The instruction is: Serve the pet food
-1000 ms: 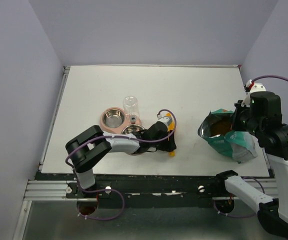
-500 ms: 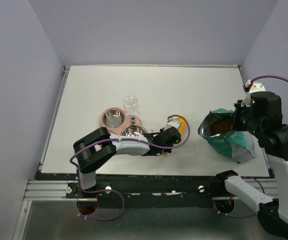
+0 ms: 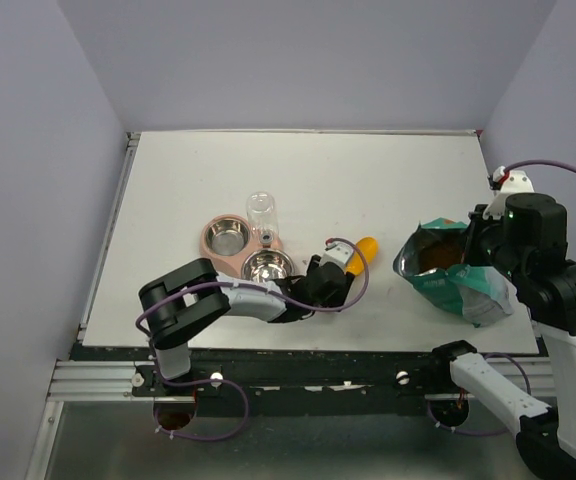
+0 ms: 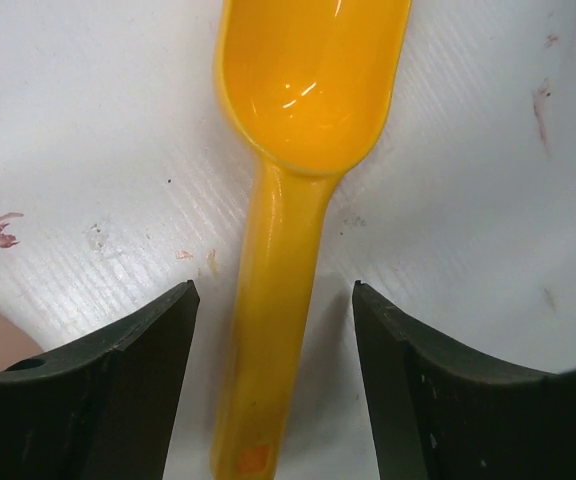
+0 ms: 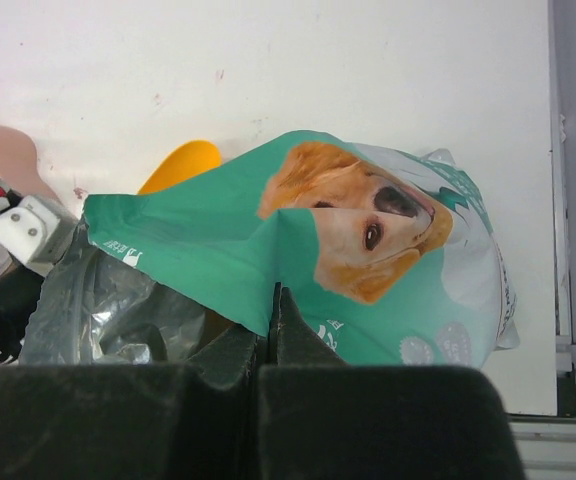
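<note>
**Scoop lying empty next to feeder**

Change: a second ago the scoop (image 4: 308,90) lay near the feeder (image 3: 211,232) under the open left end effector (image 4: 271,295). It still lies flat on the surface (image 3: 368,180), between feeder and bag (image 5: 368,250). The fingers (image 4: 118,380) are still open. In the wrist view the handle is straddled, with a clear gap on each side and no contact. The scoop cup is seen empty.

Meaning: nothing is being carried now. A grip is being set up. Whether food sits in the near bowl (image 3: 249,266) cannot be told from overhead. If more is needed, the handle is already lined up for a straight close.

Kibble (image 3: 436,258): seen only as a brown patch inside the open bag mouth, at right, well apart from the feeder.

Right end effector (image 5: 271,310): pressed together, with the bag's rim pinched and the mouth held open and up.

Pose: the left arm (image 3: 253,298) is laid low and stretched rightward along the near edge, past the feeder, with the wrist pointed toward the bag. The right arm is held upright over the bag's far side.
</note>
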